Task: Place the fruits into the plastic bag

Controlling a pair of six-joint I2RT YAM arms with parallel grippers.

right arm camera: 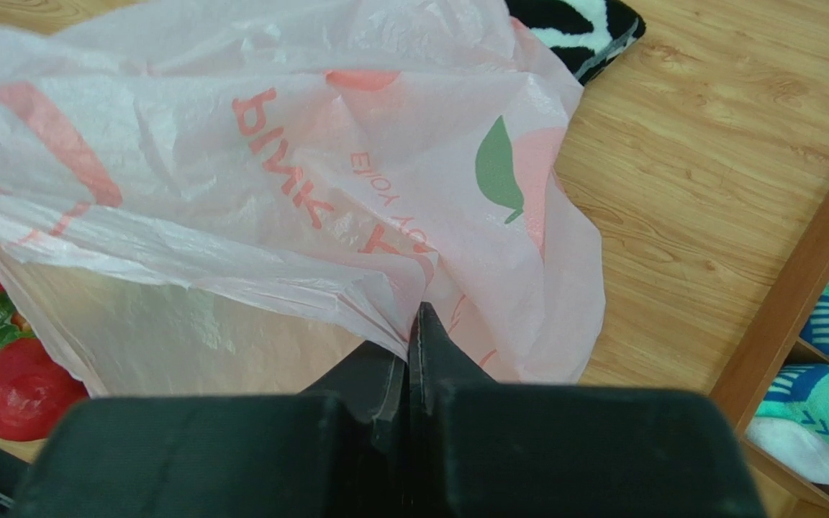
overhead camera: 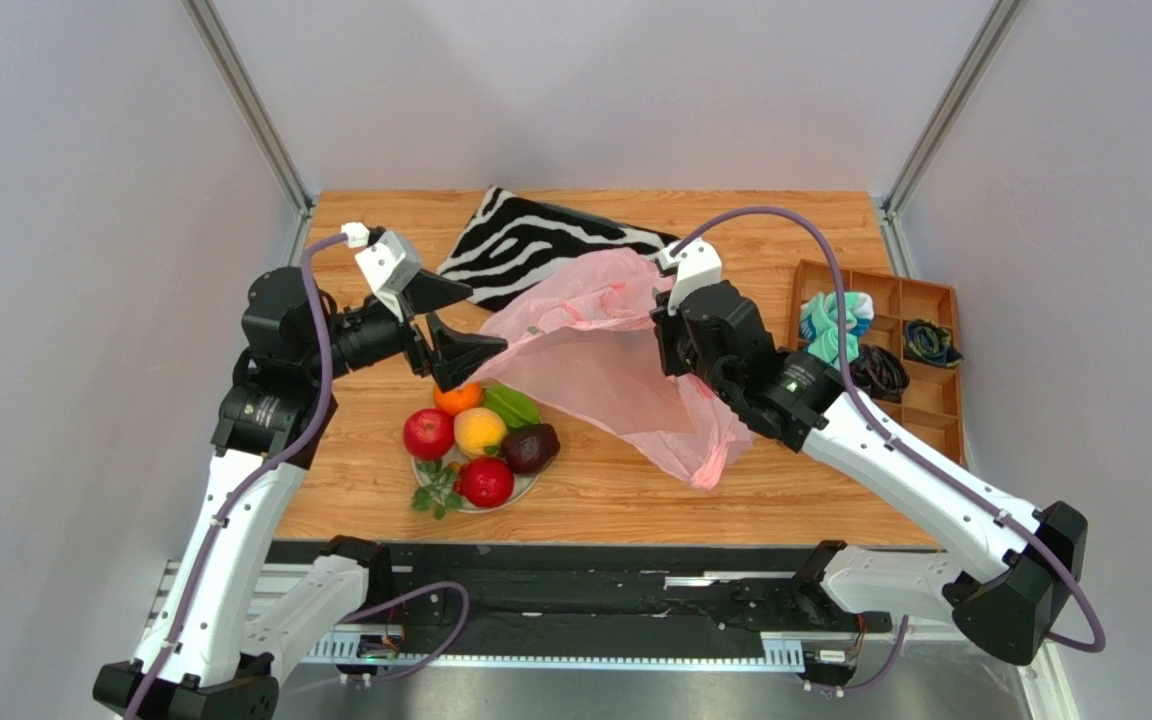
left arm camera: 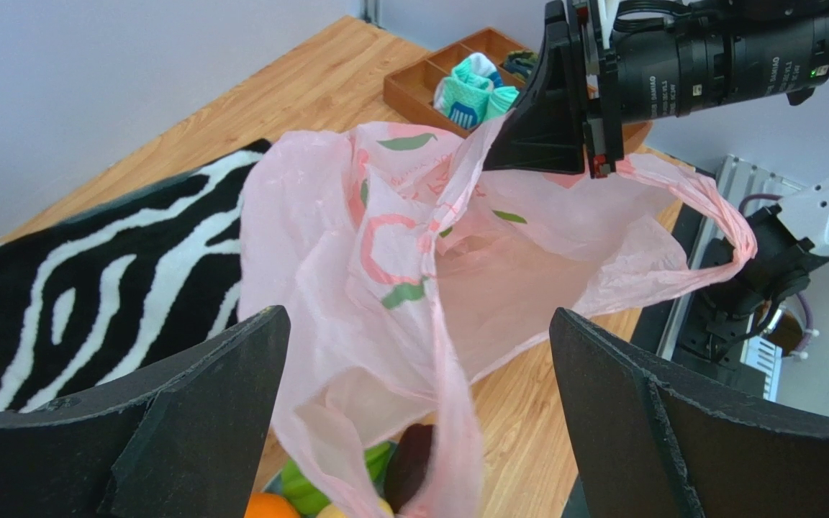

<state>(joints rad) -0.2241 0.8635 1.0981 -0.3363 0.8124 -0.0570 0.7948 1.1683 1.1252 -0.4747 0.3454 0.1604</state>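
Right gripper (right arm camera: 417, 324) clamped shut on a fold of the plastic bag (overhead camera: 597, 353), film pinched flat between the jaws. Left gripper (left arm camera: 417, 324) wide open, grasping nothing, with bag film hanging beyond its fingertips. Bag is thin translucent pink, crinkled, with darker pink lettering and green leaf prints. It sits in the centre of the top frame, its upper right part held up off the wooden table (overhead camera: 778, 480). Fruits (overhead camera: 480, 444) are grouped just below-left of the bag, centre-left of frame. Only the top view gives the full layout, including the zebra pouch (overhead camera: 537, 248) behind the bag. Only the left wrist view shows the handle loop (left arm camera: 727, 232) at frame right and the right fingers pinching the rim from the far side. Only the right wrist view shows the print close up, reversed, plus two red fruits (right arm camera: 19, 389) at left.
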